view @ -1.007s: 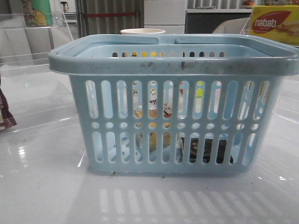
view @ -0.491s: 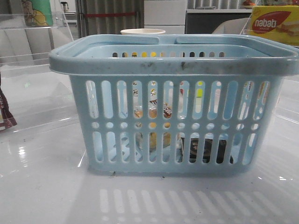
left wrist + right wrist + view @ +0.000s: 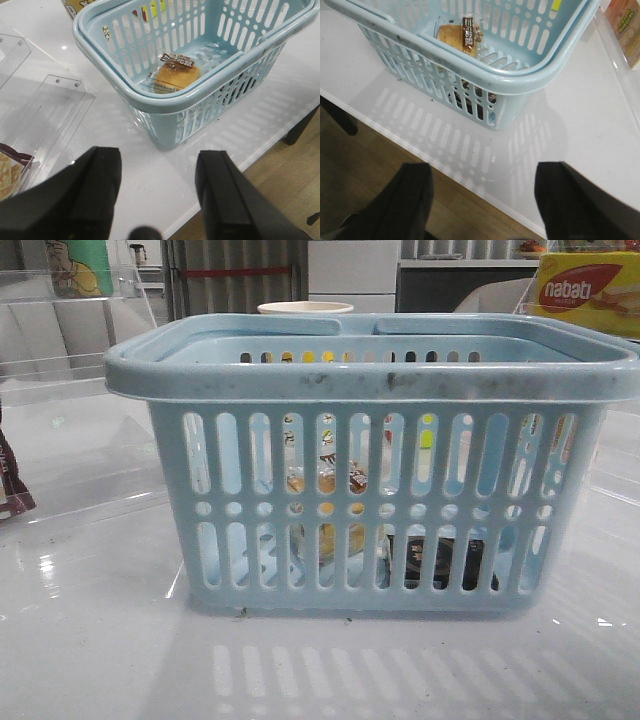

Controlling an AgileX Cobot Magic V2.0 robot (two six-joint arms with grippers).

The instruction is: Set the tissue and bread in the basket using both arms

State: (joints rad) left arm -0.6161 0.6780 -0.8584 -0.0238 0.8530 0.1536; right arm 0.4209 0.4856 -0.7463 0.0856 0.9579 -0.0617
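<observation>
Grippers first, nearest the wrist cameras. Left gripper (image 3: 157, 195) spread wide, nothing between the dark fingers (image 3: 227, 200), hanging over bare white table (image 3: 150, 175) short of the basket's near corner. Right gripper (image 3: 482, 205) likewise spread and empty, poised above the table's front edge with wooden floor (image 3: 380, 150) showing below.

Front view, near to far. Bare glossy table surface at 6 o'clock, unobstructed up to the basket foot. Basket (image 3: 370, 380) upright at centre, light blue, wide scuffed rim, vertical slots and a row of round holes; open room on the table at both 3 and 9 o'clock of it. Bread (image 3: 175, 77) inside on the basket floor, golden-brown in clear wrap with a dark label, seen through the slots in the front view and from above in both wrist views. Tissue (image 3: 440, 558) inside too, a flat dark pack low on the floor toward 4 o'clock, visible only through the lower slots. Maroon packet (image 3: 12, 485) at 9 o'clock, cut by the frame edge. Clear acrylic stands rising in tiers on the table beside the basket. Nabati box (image 3: 590, 295) far off at 1 o'clock, behind the rim.
</observation>
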